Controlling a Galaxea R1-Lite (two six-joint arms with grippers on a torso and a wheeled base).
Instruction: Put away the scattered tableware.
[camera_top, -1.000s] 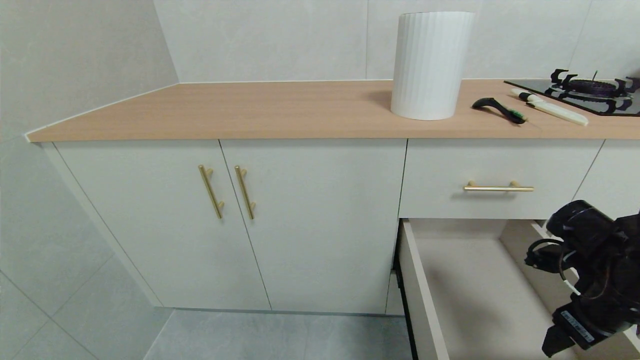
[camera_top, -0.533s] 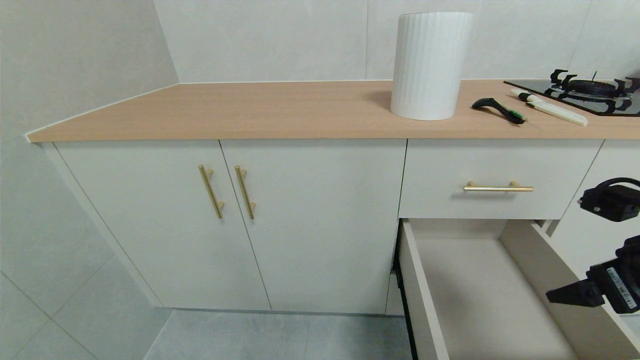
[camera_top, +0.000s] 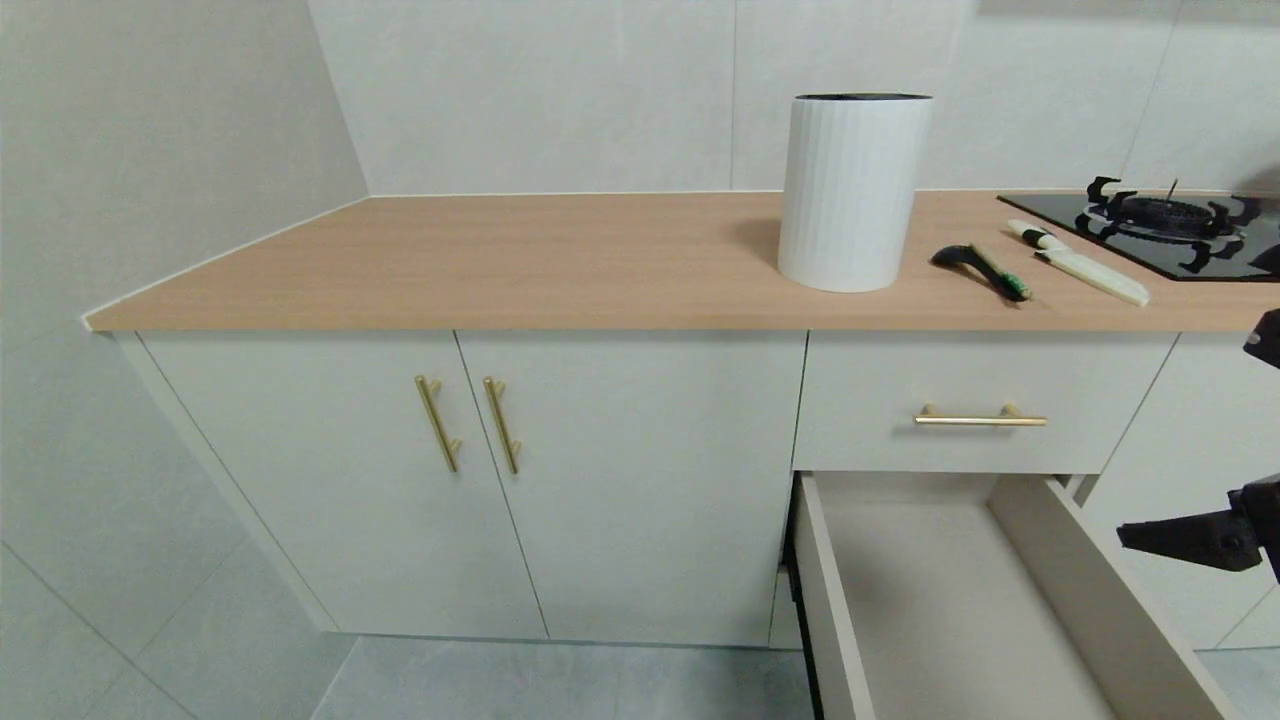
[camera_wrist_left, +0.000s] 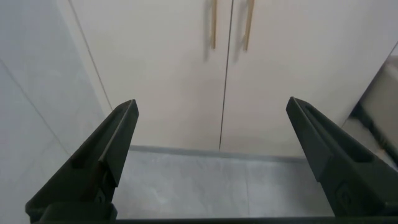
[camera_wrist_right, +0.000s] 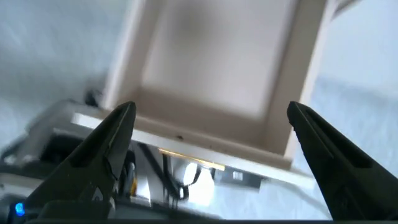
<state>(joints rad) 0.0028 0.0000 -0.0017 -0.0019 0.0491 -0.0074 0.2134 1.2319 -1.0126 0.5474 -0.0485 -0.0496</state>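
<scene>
The left gripper (camera_wrist_left: 211, 158) hangs low in front of the double cabinet doors (camera_wrist_left: 280, 81), above the grey floor tiles (camera_wrist_left: 205, 180); its jaws stand wide apart with nothing between them. In the head view those two doors (camera_top: 480, 480) sit under the left half of the wooden table (camera_top: 500, 250), each with a slim gold handle (camera_top: 438, 423) near the middle seam. Farther right on the table a tall white ribbed holder (camera_top: 853, 190) stands upright, its dark rim at the top. Just to its right, apart from it, lies the scattered tableware: a black-handled utensil (camera_top: 985, 268) with a green end lies flat on the wood. Near it, closer to the hob, a pale knife (camera_top: 1085, 270) also lies flat, at a slant along the near edge of the black gas hob (camera_top: 1070, 215). Whether the knife touches the hob cannot be told. Below the holder and the tableware a closed drawer (camera_top: 900, 390) carries a horizontal gold handle (camera_top: 980, 420). Under it the open drawer (camera_top: 940, 600) is pulled out, its pale bottom bare. The right gripper (camera_wrist_right: 211, 158) is out past the drawer's right side, where one of its fingers (camera_top: 1190, 535) points toward that side. The right wrist view looks at the open drawer (camera_wrist_right: 211, 62) between the jaws, which are spread wide and hold nothing.
</scene>
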